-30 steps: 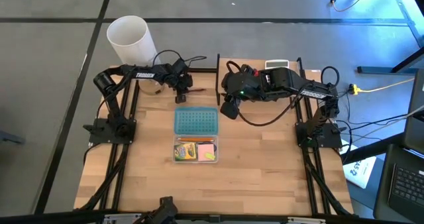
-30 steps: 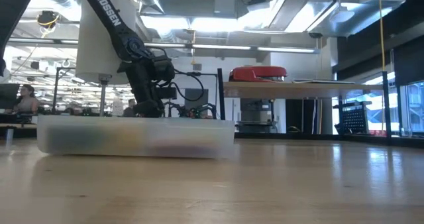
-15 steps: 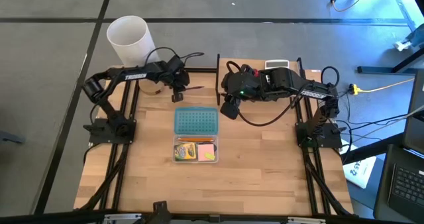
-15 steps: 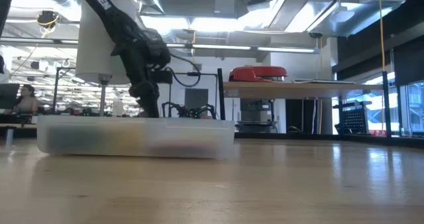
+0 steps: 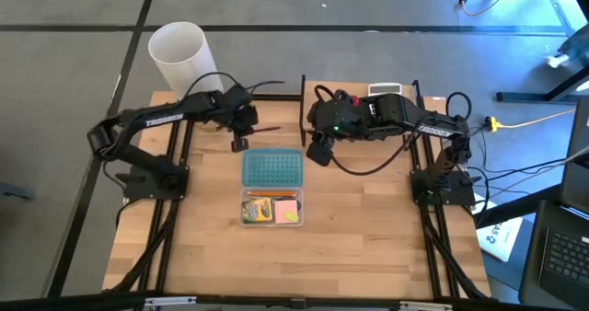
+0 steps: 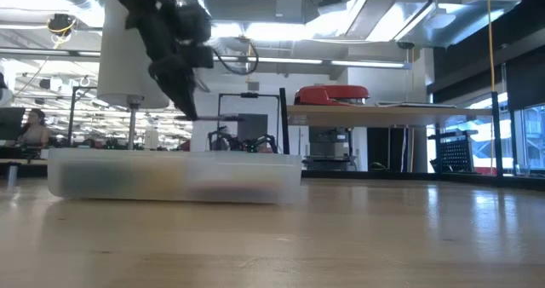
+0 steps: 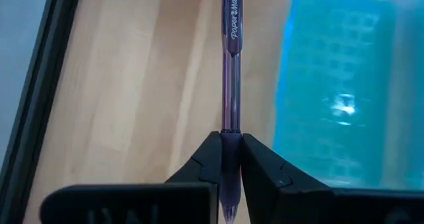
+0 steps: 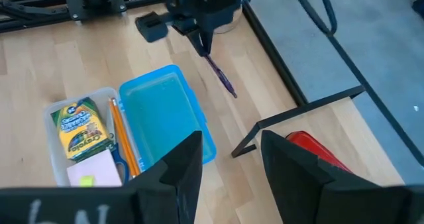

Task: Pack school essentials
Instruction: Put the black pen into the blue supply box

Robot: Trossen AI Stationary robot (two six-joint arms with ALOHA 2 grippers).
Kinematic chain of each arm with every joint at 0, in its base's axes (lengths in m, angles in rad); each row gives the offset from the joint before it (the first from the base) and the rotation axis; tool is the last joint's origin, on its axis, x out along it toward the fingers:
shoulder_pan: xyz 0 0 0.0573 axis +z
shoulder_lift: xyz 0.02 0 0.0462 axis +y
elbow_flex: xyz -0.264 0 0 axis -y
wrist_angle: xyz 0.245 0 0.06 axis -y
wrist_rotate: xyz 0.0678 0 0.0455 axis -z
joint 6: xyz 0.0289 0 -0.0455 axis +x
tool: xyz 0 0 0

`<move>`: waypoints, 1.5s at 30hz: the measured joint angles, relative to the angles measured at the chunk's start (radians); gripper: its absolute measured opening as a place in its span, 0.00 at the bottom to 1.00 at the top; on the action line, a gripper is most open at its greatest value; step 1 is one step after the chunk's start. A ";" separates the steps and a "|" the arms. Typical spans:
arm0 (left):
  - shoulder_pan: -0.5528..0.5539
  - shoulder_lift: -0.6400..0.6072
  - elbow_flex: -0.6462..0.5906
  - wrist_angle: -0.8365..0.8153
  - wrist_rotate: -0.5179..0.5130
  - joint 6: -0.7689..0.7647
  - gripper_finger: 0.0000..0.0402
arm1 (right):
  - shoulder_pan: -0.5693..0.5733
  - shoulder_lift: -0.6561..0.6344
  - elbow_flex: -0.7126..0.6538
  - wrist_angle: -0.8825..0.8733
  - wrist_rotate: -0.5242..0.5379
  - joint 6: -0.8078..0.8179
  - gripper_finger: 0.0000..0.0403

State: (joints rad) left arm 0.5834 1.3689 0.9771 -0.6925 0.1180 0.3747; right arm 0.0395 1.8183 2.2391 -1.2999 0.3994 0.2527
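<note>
The left arm (image 6: 166,41) hangs above the clear case (image 6: 174,175); a red stapler (image 6: 332,95) sits on a shelf behind.

The tabletop (image 5: 350,237) is pale, matt wood planking. The pen (image 7: 230,65) has a glossy, translucent plastic barrel. The blue lid (image 8: 162,118) is shiny translucent plastic, the crayon box (image 8: 81,128) printed card, the fingers (image 7: 262,171) matt black.

From overhead we look straight down on the whole table (image 5: 368,247) and both arms. Our low camera sits at table-top height, facing level across into the room. The left wrist camera looks close along its pen (image 7: 230,71); the right wrist camera views from farther off. All but the low camera share the blue lid (image 5: 271,169) area.
</note>
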 joint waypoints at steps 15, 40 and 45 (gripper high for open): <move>-0.357 -0.138 0.000 -0.115 -0.072 -0.359 0.07 | 0.000 0.000 0.000 0.000 -0.075 -0.075 0.39; -0.792 -0.054 0.001 -0.050 -0.195 -0.646 0.07 | 0.001 0.000 0.000 0.003 -0.325 -0.131 0.39; -0.822 -0.009 0.001 -0.023 -0.209 -0.646 0.07 | 0.001 0.000 0.000 0.003 -0.325 -0.136 0.39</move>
State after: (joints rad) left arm -0.2383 1.3600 0.9783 -0.7156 -0.0907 -0.2714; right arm 0.0406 1.8183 2.2395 -1.2968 0.0742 0.1167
